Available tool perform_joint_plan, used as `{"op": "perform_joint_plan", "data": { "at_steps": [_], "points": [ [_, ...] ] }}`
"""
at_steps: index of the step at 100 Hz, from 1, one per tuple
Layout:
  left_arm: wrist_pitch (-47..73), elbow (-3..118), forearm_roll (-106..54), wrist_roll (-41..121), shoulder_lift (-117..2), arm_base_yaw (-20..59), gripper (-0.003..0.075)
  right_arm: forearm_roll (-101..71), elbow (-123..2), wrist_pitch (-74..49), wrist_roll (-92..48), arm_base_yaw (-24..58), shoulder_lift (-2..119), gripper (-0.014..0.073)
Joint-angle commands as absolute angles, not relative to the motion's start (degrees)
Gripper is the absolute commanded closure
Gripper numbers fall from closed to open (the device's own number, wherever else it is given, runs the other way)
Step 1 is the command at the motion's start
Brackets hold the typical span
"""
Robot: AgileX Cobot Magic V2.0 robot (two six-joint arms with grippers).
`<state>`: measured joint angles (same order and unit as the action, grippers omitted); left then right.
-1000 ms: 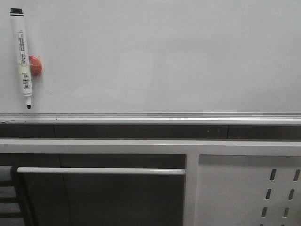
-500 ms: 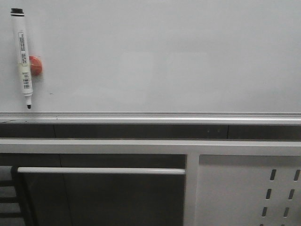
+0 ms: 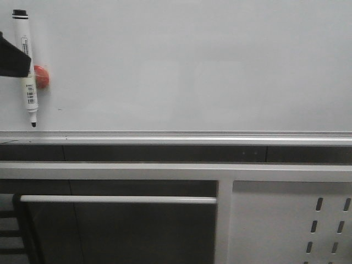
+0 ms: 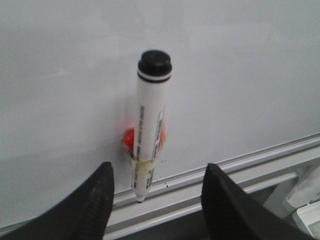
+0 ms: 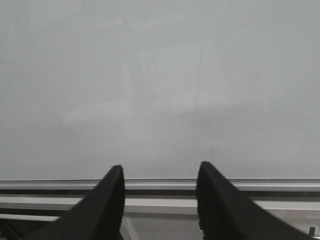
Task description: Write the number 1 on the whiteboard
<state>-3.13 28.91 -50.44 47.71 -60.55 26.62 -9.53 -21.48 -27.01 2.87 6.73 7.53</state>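
Approach to the marker [image 4: 149, 132]. We saw the left pincer [image 4: 157, 200] spread, jaws flanking the barrel without touching. The whiteboard [image 3: 192, 66] bore no number 1. The marker hung at its nine o'clock edge. We advise closing squarely mid-barrel, above the red magnet [image 4: 129, 142].

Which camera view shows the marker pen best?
The left wrist view: the marker stands whole, centred between the open left gripper fingers. The front view shows it small at the edge, partly covered. The right wrist view lacks it.
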Motion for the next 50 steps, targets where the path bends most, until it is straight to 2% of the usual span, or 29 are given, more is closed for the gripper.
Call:
{"op": "perform_joint_plan", "data": {
  "at_steps": [1,50],
  "points": [
    [-6.13,30.86,-51.52,47.61,-61.72,27.10,0.0351,-9.02,-23.56,-22.80,2.34,6.27,8.83,0.0290],
    [-12.12,30.86,-51.65,47.61,-65.56,27.10,0.0351,-8.67,-23.56,-22.80,2.34,6.27,8.83,0.0290]
  ]
}}
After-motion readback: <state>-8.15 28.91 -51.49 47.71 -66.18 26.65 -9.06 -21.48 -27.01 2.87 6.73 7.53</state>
